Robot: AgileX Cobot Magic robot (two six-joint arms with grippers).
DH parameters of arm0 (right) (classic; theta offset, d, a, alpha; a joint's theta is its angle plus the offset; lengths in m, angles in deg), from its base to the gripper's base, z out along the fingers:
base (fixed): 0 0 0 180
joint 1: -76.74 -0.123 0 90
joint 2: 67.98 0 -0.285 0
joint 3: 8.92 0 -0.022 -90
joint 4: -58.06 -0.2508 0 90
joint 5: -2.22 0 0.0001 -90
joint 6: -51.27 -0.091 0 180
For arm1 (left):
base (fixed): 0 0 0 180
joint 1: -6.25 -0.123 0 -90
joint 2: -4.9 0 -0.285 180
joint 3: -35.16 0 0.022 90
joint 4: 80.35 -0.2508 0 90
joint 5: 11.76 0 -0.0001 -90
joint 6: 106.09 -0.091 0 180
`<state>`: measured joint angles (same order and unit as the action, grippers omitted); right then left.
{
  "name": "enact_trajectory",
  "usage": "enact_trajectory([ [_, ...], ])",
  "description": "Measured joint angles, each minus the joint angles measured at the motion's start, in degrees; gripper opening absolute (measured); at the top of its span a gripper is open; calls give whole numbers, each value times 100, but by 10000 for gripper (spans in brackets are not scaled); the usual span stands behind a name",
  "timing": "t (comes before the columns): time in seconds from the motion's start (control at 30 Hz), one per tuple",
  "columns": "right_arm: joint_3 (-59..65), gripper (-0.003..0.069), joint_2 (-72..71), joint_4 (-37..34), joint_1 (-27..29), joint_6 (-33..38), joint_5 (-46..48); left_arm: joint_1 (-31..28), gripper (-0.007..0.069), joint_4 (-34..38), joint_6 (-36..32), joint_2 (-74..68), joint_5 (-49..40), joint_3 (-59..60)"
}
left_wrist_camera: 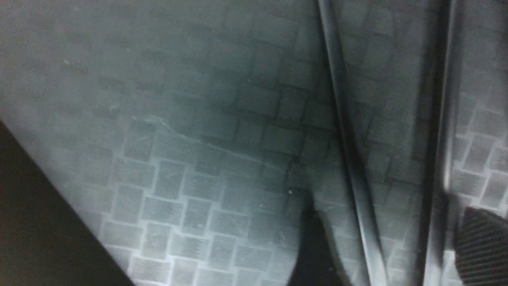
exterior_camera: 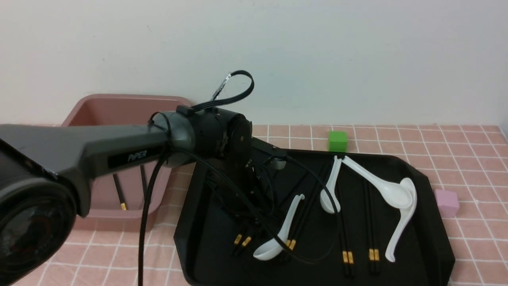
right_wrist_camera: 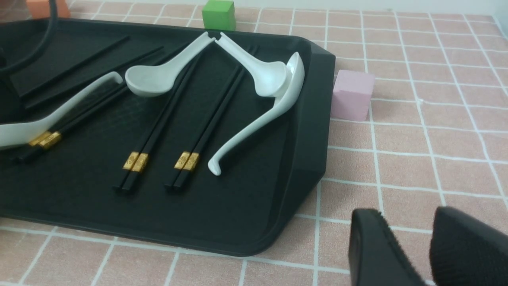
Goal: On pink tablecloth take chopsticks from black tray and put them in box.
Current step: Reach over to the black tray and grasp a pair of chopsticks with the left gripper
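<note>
The black tray (exterior_camera: 430, 234) lies on the pink tablecloth (exterior_camera: 468, 159) and holds several pairs of black chopsticks (exterior_camera: 347, 256) with gold bands. My left arm (exterior_camera: 222, 135) reaches down over the tray's left part. Close above the tray floor my left gripper (left_wrist_camera: 397, 246) is open, with two chopsticks (left_wrist_camera: 349, 159) lying loose between its fingers (left_wrist_camera: 480, 246). The box (exterior_camera: 119, 107) stands behind and to the left, with chopsticks (exterior_camera: 119, 194) inside it. Over the cloth to the right of the tray (right_wrist_camera: 278, 206), my right gripper (right_wrist_camera: 406, 222) is open and holds nothing.
Several white soup spoons (exterior_camera: 391, 190) lie among the chopsticks on the tray. A green cube (exterior_camera: 337, 141) sits behind the tray and a pink cube (exterior_camera: 447, 202) at its right edge. An orange cube (right_wrist_camera: 39, 8) shows at the far back. A wall closes the rear.
</note>
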<state>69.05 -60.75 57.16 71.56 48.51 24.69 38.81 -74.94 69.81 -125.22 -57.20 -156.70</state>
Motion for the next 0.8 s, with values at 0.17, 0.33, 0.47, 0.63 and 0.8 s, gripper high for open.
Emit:
enact_trajectory([
  [0.17,0,240,0,0,0,0,0,0,262,-196,0,-6,6,0],
  [0.33,0,240,0,0,0,0,0,-11,111,-260,0,-11,17,-5],
  [0.47,0,240,0,0,0,0,0,-11,113,-267,138,-4,24,-5],
  [0.63,0,240,0,0,0,0,0,-5,113,-272,488,80,-36,9],
  [0.8,0,240,0,0,0,0,0,65,113,-272,654,760,-473,77],
])
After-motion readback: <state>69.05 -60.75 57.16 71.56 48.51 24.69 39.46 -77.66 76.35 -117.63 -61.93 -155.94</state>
